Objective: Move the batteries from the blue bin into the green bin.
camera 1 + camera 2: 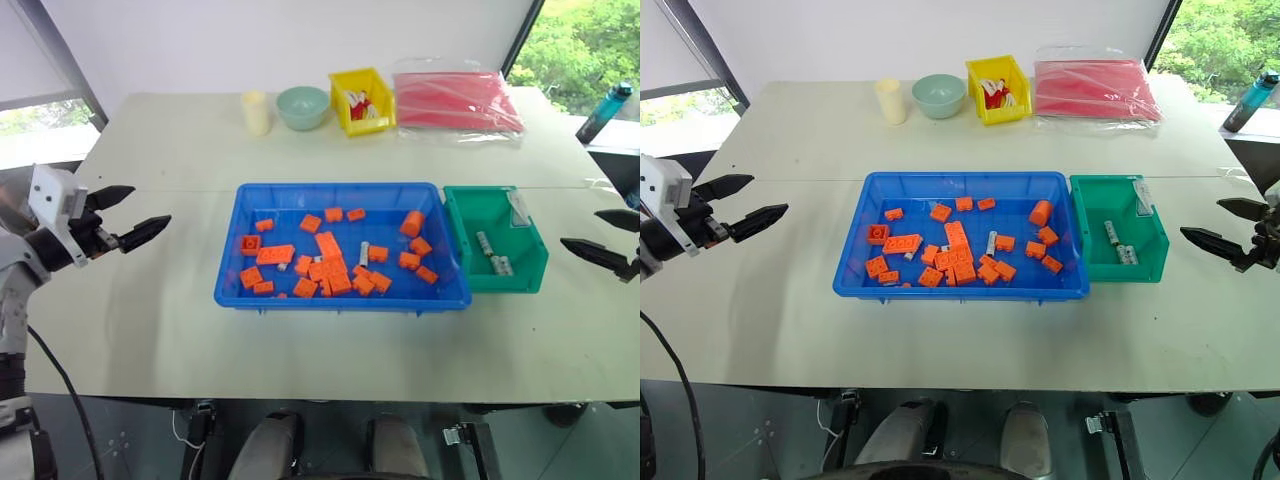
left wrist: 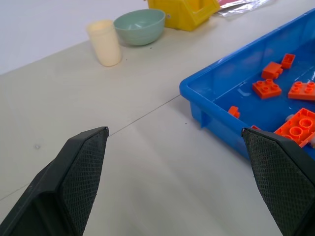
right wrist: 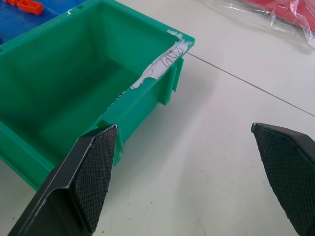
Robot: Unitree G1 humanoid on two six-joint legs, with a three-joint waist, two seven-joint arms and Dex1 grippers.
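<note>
**Both grippers wide, holding nothing**

The left gripper (image 1: 135,213) hovers with spread fingers; the blue bin (image 1: 228,262) sits to its right, one of the batteries (image 1: 364,253) among orange bricks (image 1: 328,245). The right gripper (image 1: 606,240) also gapes, the green bin (image 1: 535,248) just to its left, holding more batteries.

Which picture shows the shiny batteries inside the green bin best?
The left eye view: it looks down into the green bin, where the batteries lie on its floor. The right eye view shows them too, smaller. The right wrist view catches the bin's wall and shadowy inside, no clear batteries.
</note>
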